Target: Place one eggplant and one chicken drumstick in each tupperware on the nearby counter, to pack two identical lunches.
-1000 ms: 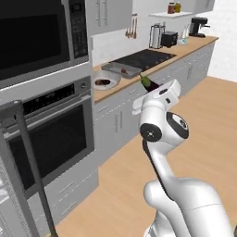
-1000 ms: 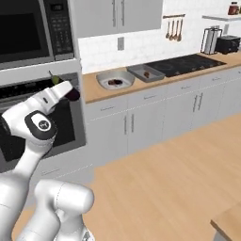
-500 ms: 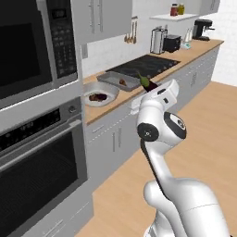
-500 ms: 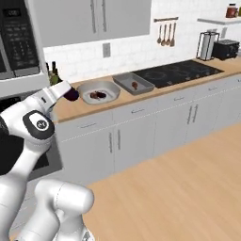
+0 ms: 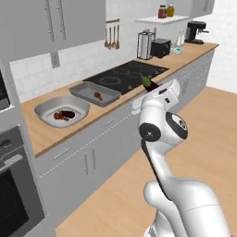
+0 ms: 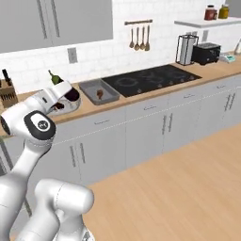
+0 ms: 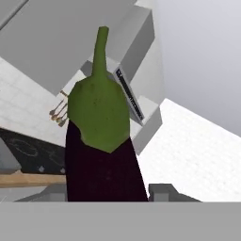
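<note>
Eggplant point(image 7: 101, 155) clenched in the jaws, dark purple body between them, green cap and stem pointing away from the hand. Carried in the air in front of the worktop point(image 5: 44, 134), not yet over either container. Judged light, firm, skin smooth and likely slippery; a mid-body hold as now looks sound, the stem too thin to trust.

Light grey bowl-like tupperware point(image 5: 46, 107) holds a drumstick and a dark eggplant; darker rectangular tupperware point(image 5: 88, 88) holds a drumstick alone.

Against the earlier frames: views have swung off the wall oven and microwave; stovetop point(image 5: 127, 76) and both containers now sit further left, so the base has driven along the cabinets.
</note>
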Motion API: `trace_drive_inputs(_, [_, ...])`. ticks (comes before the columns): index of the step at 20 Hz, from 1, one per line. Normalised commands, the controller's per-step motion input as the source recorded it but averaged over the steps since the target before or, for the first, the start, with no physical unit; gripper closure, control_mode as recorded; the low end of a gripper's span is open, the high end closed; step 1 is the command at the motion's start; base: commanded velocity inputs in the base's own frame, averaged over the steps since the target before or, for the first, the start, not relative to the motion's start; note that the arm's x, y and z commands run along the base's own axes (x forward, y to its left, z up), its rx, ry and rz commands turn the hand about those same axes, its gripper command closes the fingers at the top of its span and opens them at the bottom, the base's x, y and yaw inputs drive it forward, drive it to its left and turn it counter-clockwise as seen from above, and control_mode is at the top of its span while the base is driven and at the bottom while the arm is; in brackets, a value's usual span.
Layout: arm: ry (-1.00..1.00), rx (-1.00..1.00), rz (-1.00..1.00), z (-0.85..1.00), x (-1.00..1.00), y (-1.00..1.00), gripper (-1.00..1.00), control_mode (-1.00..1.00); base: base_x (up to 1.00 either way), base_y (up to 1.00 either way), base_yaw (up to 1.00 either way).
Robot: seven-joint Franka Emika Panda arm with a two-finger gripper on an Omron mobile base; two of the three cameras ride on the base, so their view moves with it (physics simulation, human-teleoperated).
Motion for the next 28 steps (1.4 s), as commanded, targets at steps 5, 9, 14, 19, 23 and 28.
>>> trace_drive_inputs(5, [0.00, 0.00, 0.00, 0.00, 0.00, 0.00, 1.00, 1.00, 1.00, -0.56, 0.07])
trace_drive_inputs(9, [0.00, 0.00, 0.00, 0.00, 0.00, 0.00, 1.00, 1.00, 1.00, -0.34, 0.22])
trace_drive_inputs(14, [0.00, 0.00, 0.00, 0.00, 0.00, 0.00, 1.00, 1.00, 1.00, 0.02, 0.17])
trace_drive_inputs(19, [0.00, 0.00, 0.00, 0.00, 0.00, 0.00, 1.00, 1.00, 0.97, -0.57, 0.16])
trace_drive_inputs(23, [0.00, 0.00, 0.00, 0.00, 0.00, 0.00, 1.00, 1.00, 0.57, -0.38, 0.48])
trace_drive_inputs(28, [0.00, 0.00, 0.00, 0.00, 0.00, 0.00, 1.00, 1.00, 0.40, -0.11, 0.61])
